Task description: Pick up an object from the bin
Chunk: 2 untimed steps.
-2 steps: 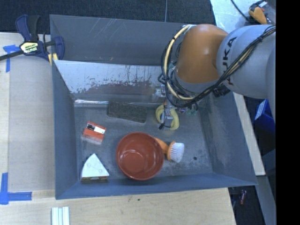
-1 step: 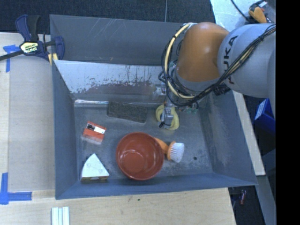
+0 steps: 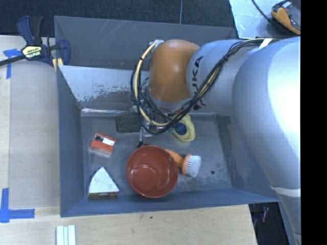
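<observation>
My gripper (image 3: 142,135) hangs below the arm's orange cover near the middle of the bin, mostly hidden by it. Its lower end is just above the back rim of a red bowl (image 3: 152,172), which stands upright at the bin's front centre. A brush (image 3: 187,163) with an orange handle and white bristles lies against the bowl's right side. Behind the brush, a yellow thing with a blue centre (image 3: 183,129) shows partly from under the arm. A dark flat block (image 3: 125,123) lies just left of the gripper.
A small orange and red box (image 3: 102,143) lies at the left of the bin floor. In front of it sits a white wedge (image 3: 103,182). The arm and its cables cover the bin's back right.
</observation>
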Each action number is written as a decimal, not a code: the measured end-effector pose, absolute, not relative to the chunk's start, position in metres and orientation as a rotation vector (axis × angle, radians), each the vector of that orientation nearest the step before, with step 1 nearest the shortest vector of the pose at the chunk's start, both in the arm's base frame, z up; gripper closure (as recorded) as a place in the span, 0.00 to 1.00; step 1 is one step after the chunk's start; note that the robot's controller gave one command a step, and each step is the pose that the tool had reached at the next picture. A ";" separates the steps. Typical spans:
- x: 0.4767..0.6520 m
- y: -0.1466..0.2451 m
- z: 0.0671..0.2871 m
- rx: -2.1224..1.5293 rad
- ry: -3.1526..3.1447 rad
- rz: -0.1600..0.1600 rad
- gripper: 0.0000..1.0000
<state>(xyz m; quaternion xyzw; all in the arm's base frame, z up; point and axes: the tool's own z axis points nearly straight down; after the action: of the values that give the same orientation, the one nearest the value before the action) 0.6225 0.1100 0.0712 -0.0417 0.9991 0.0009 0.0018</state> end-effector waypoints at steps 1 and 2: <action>0.623 0.126 0.117 0.155 3.122 -0.003 0.00; 0.623 0.110 0.073 -0.120 3.132 0.003 0.00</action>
<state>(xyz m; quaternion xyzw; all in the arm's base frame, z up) 0.6234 0.1096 0.0729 -0.0383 0.9993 0.0010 0.0035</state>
